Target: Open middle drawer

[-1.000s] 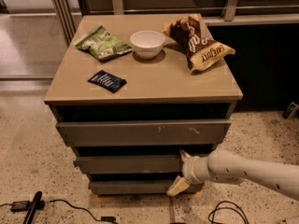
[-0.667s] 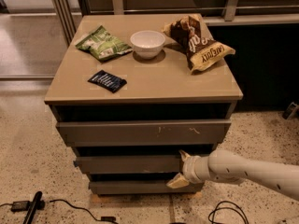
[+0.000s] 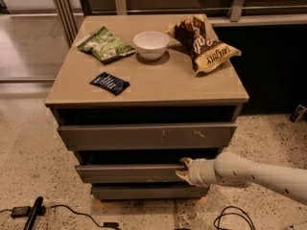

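The middle drawer point(image 3: 129, 173) is the plain grey-brown front panel of medium height in the cabinet, below the taller scratched panel point(image 3: 144, 136) and above the narrowest panel point(image 3: 144, 191). A dark gap shows above it. My gripper point(image 3: 183, 170) comes in from the right on a pale arm point(image 3: 249, 174) and sits at the right end of the middle drawer's front. One fingertip point(image 3: 185, 162) lies over the panel's top edge and the other on its front face, closed on the panel.
On the cabinet top point(image 3: 158, 87) lie a green snack bag point(image 3: 105, 44), a white bowl point(image 3: 151, 43), a brown chip bag point(image 3: 204, 44) and a dark blue packet point(image 3: 110, 83). Cables point(image 3: 230, 217) and a black object point(image 3: 33, 214) lie on the speckled floor.
The lower finger has moved up toward the upper one, so the fingers now pinch the right end of the middle drawer's front. The arm has barely shifted.
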`<state>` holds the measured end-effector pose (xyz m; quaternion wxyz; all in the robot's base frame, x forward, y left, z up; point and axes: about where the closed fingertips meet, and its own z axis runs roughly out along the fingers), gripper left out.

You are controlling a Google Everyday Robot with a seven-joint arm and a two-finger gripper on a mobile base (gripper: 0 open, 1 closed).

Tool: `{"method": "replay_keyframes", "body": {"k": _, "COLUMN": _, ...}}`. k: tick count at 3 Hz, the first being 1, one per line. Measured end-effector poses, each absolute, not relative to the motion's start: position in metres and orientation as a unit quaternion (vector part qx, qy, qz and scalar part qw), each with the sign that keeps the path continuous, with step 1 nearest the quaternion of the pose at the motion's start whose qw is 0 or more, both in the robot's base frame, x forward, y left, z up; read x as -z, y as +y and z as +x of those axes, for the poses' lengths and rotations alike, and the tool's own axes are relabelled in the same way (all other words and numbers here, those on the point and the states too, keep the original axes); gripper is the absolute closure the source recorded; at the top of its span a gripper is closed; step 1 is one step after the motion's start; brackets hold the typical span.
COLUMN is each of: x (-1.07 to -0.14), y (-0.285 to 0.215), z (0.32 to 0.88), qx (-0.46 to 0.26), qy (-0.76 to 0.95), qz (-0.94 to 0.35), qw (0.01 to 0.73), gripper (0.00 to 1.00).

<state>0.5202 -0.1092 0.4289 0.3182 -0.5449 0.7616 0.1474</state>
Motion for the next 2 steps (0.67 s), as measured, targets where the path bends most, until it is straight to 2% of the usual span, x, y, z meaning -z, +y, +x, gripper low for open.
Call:
{"method": "replay_keyframes", "body": {"k": 1, "x": -0.4354, "y": -0.1092, "z": 0.5208, "qx": -0.147, "qy": 0.762, "qz": -0.545, "qw": 0.318, "gripper": 1.00}}
{"method": "replay_keyframes", "body": {"k": 2, "x": -0.4399, "y": -0.1092, "z": 0.5213, "qx": -0.147, "qy": 0.762, "qz": -0.545, "qw": 0.318, "gripper": 1.00}}
